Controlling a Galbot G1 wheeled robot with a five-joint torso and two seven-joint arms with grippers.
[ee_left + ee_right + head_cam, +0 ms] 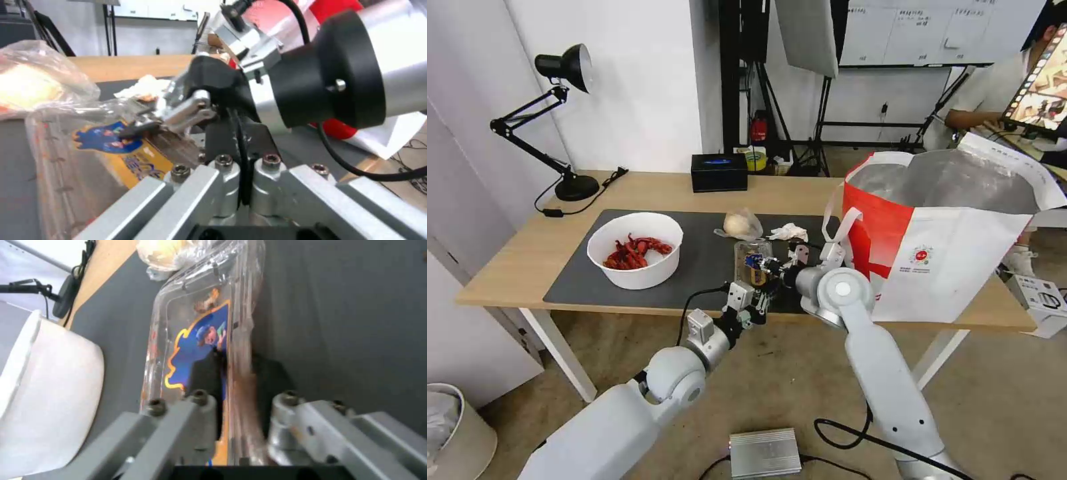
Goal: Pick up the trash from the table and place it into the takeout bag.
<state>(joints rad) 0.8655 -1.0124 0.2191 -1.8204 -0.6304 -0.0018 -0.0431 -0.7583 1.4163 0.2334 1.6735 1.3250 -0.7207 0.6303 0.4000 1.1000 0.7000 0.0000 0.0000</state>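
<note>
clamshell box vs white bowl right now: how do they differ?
The clear clamshell box is see-through with a blue-and-yellow label; the white bowl is opaque. The clamshell box stands on edge, with the right gripper closing on it and the left gripper close beside it; the white bowl sits flat and untouched. The bowl is wider and shows red shells; the box is slim. Both are over the dark mat, outside the takeout bag.

Bright, even indoor light; soft shadows; wrist views blurred close up.
</note>
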